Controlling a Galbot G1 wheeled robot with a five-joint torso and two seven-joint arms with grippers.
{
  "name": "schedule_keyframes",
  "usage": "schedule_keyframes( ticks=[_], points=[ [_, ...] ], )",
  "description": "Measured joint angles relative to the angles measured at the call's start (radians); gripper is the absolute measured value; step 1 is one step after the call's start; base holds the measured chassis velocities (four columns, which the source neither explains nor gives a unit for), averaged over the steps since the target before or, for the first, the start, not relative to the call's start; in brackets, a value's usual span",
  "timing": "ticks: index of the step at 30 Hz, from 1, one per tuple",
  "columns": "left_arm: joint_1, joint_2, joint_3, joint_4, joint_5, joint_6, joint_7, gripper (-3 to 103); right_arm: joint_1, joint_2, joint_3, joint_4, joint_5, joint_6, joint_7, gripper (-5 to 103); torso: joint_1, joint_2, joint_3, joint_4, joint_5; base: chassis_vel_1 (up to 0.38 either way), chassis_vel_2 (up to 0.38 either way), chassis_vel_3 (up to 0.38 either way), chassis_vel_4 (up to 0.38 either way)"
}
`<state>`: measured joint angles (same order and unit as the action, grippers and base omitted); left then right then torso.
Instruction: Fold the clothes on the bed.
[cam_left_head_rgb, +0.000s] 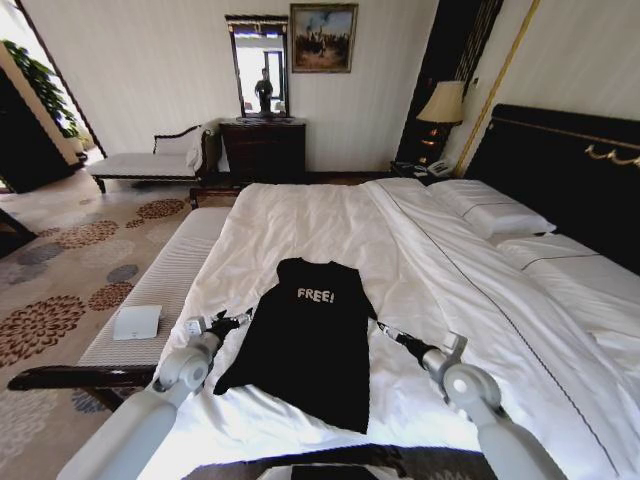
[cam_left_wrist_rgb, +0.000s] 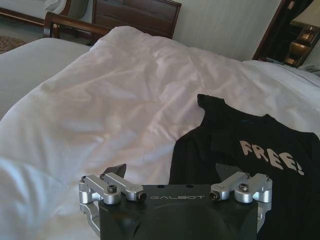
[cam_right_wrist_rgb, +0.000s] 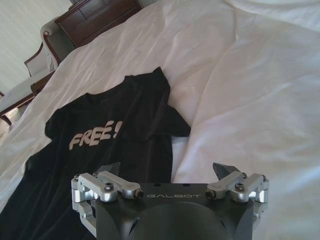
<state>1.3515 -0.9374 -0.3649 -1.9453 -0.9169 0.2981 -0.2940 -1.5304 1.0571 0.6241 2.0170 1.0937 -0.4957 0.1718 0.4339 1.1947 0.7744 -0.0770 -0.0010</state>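
Bed (cam_left_head_rgb: 330, 215): white duvet, rumpled, two pillows (cam_left_head_rgb: 490, 212) against a dark headboard (cam_left_head_rgb: 560, 170). Pale upholstered bench (cam_left_head_rgb: 165, 280) runs along the bed's left side. Floral carpet (cam_left_head_rgb: 60, 290); dark dresser (cam_left_head_rgb: 263, 150) with mirror, framed painting (cam_left_head_rgb: 322, 38) and a lit lamp (cam_left_head_rgb: 443, 105) at the far wall.

Black T-shirt (cam_left_head_rgb: 305, 335) lies flat on the duvet near the foot edge, collar toward the far wall, white "FREE!" across the chest.

Left gripper (cam_left_head_rgb: 238, 319) sits at the shirt's left edge, right gripper (cam_left_head_rgb: 385, 330) at its right edge; both have fingers spread apart, gripping nothing. "GALBOT" is printed on each wrist housing.
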Motion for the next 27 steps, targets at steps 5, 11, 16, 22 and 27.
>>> schedule_keyframes(
  ticks=[5, 11, 16, 22, 27],
  points=[
    [0.132, -0.038, -0.063, -0.062, 0.046, -0.008, 0.034, 100, -0.126, 0.008, 0.020, 0.066, -0.009, 0.004, -0.051, 100, 0.000, 0.000, 0.000, 0.0003, 0.0003, 0.000, 0.000, 0.000, 0.000],
    [0.252, -0.102, -0.127, -0.124, 0.066, -0.013, 0.067, 100, -0.237, -0.004, 0.016, 0.069, -0.033, 0.026, -0.125, 100, 0.000, 0.000, 0.000, -0.0003, 0.0002, 0.000, 0.000, 0.000, 0.000],
    [0.383, -0.164, -0.207, -0.172, 0.072, -0.018, 0.101, 100, -0.271, -0.005, -0.006, 0.060, 0.001, 0.040, -0.165, 100, 0.000, 0.000, 0.000, 0.0011, 0.0006, 0.000, 0.000, 0.000, 0.000],
    [0.456, -0.198, -0.263, -0.211, 0.048, -0.022, 0.107, 100, -0.313, 0.023, -0.023, 0.039, 0.001, 0.026, -0.233, 100, 0.000, 0.000, 0.000, -0.0001, 0.0003, 0.000, 0.000, 0.000, 0.000],
    [0.489, -0.248, -0.299, -0.254, 0.023, -0.021, 0.104, 100, -0.325, 0.035, -0.020, 0.018, 0.021, 0.012, -0.251, 100, 0.000, 0.000, 0.000, 0.0002, 0.0005, 0.000, 0.000, 0.000, 0.000]
  ],
)
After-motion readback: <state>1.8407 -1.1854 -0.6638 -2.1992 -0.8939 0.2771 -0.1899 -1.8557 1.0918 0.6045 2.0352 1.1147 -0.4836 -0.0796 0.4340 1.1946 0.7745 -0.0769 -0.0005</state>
